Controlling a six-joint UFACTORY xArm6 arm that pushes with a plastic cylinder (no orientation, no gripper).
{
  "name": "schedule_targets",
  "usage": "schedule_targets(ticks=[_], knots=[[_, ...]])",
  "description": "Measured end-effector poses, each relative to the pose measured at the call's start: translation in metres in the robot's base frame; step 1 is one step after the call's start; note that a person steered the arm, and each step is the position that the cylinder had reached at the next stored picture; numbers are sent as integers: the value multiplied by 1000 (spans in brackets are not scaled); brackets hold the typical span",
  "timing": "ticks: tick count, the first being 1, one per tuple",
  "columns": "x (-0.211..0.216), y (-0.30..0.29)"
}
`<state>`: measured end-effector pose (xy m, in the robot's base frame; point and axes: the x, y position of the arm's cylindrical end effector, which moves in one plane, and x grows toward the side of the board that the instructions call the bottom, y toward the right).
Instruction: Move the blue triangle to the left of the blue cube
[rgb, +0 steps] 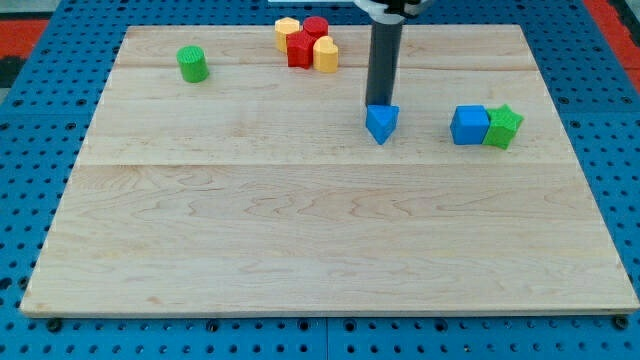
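Looking at the board (300, 250), we are seeing my tip (378, 104) sitting right at the top edge of the blue triangle (381, 123), touching or nearly touching it on the side toward the view's top. We are working with no gripper here, just the rod, so there is nothing to open or close; it is not holding anything, only resting against the block.

The blue triangle is lying near the board's middle, toward the view's right, already on the view's left of the blue cube (469, 125) but with a clear gap between them. The blue cube is touching a green star-shaped block (505, 127) on its right.

We are judging this as the closing-in step: the triangle is on the correct side, roughly level with the cube. Next, we are expecting the tip to need to get round to the triangle's left face and nudge it rightward, gently, so the cube is not getting bumped.

Elsewhere: a green cylinder (193, 64) at upper left, and a red-and-yellow cluster (307, 43) at the top.
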<state>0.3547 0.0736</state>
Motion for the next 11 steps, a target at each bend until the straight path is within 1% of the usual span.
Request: schedule_targets(ticks=[1, 2, 3, 4, 5, 8, 9, 11], knots=[[-18, -9], [-29, -44], [7, -67], [35, -60], [27, -29], [25, 32], [23, 21], [10, -142]])
